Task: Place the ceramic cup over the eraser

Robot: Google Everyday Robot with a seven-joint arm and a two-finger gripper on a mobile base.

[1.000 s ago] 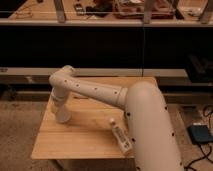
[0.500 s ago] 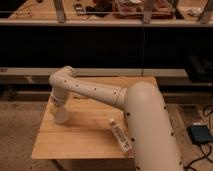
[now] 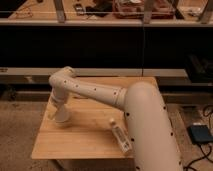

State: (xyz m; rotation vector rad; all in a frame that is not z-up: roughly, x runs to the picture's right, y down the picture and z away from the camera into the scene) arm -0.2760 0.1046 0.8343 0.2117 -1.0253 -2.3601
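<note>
My arm reaches across the wooden table [image 3: 85,140] to its left part. My gripper [image 3: 60,114] points straight down there, low over the tabletop. A white tapered shape [image 3: 61,118] at its tip, touching or almost touching the wood, looks like the ceramic cup, mouth down; I cannot tell it apart from the gripper. The black eraser is not visible; it may be hidden under that white shape or behind the arm.
A white tube-like bottle [image 3: 120,136] lies on the table's front right, next to my arm's big upper link [image 3: 147,130]. Dark shelving [image 3: 105,45] runs behind the table. A dark box [image 3: 200,134] with cables sits on the floor at the right.
</note>
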